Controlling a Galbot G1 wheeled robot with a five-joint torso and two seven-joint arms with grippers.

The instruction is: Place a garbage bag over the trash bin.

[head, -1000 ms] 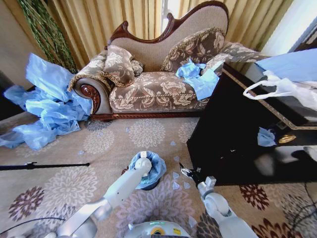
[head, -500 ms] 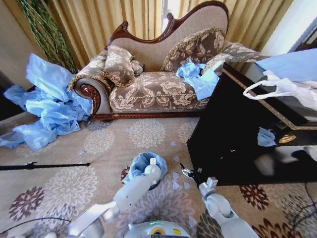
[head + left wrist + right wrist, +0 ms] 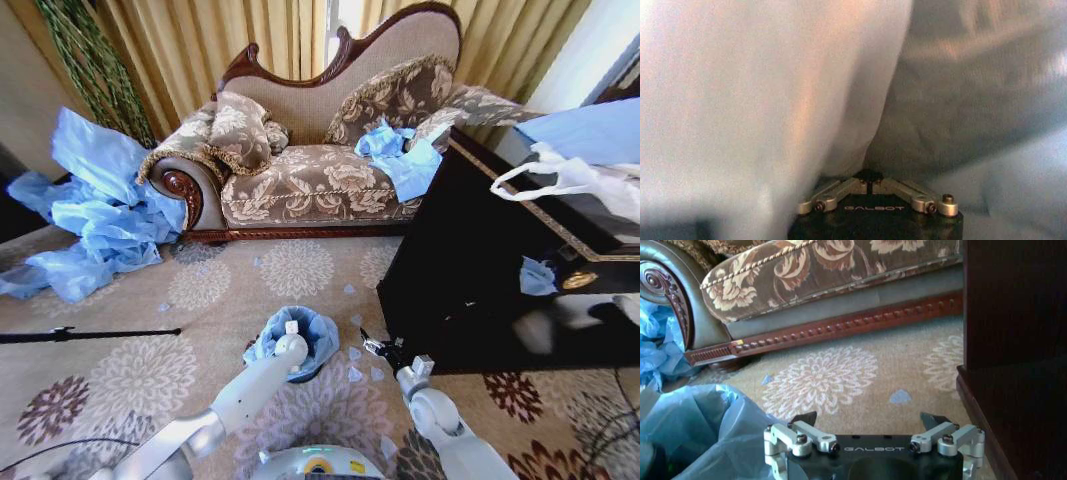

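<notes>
Two arms reach out over the flowered rug. The left hand is down inside the mouth of the garbage bag, which sits bunched over the trash bin on the rug, in front of the sofa and just left of the dark cabinet. Only a dark sliver of the bin shows at the bag's lower edge in the head view; the blue plastic covers the rest. In the left wrist view the bag hangs in folds right against the camera and the left hand's fingers are drawn shut, but I cannot tell whether that hand holds the plastic.

The right hand hovers low over the rug just to the right of the bin, between it and the cabinet, clear of the bag. In the right wrist view its fingers stand wide apart with nothing between them, and the edge of the garbage bag lies beside it.

Several small blue scraps lie on the rug near the bin. A heap of blue bags rests against the sofa's left end, more blue plastic lies on the seat, and a white plastic bag sits on the cabinet top.
</notes>
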